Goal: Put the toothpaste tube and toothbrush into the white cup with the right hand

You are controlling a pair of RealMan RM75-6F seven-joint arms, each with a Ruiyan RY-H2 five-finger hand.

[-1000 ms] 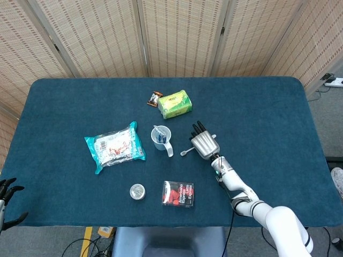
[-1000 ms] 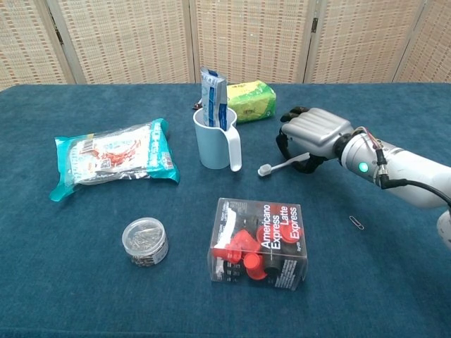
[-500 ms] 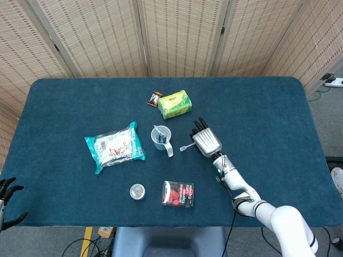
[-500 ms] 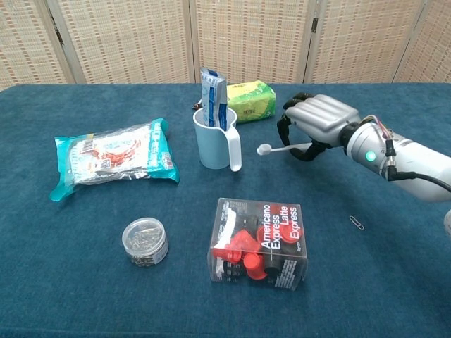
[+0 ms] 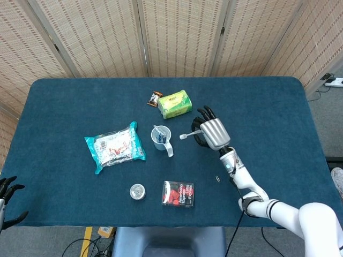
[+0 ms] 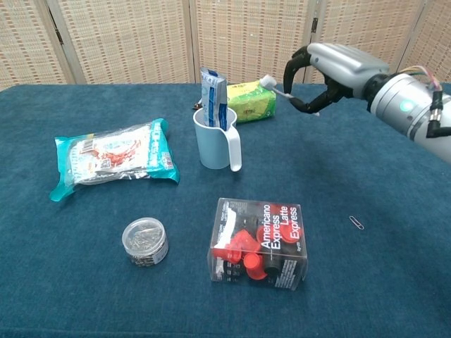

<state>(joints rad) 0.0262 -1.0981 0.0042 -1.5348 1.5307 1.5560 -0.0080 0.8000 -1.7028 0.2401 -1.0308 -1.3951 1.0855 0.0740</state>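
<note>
The toothpaste tube (image 6: 211,96) stands in the white cup (image 6: 213,139), and the right hand (image 6: 337,69) holds the toothbrush (image 6: 280,89) up beside it, so next it should tip the brush in

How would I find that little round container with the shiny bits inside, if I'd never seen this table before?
Start at the blue-covered table and go to its near edge, closest to the robot. Left of the clear Americano Express Latte box, in front of the teal snack bag, stands a small clear round container. It is the only low, lidded tub, filled with what looks like silvery metal pieces.
</note>
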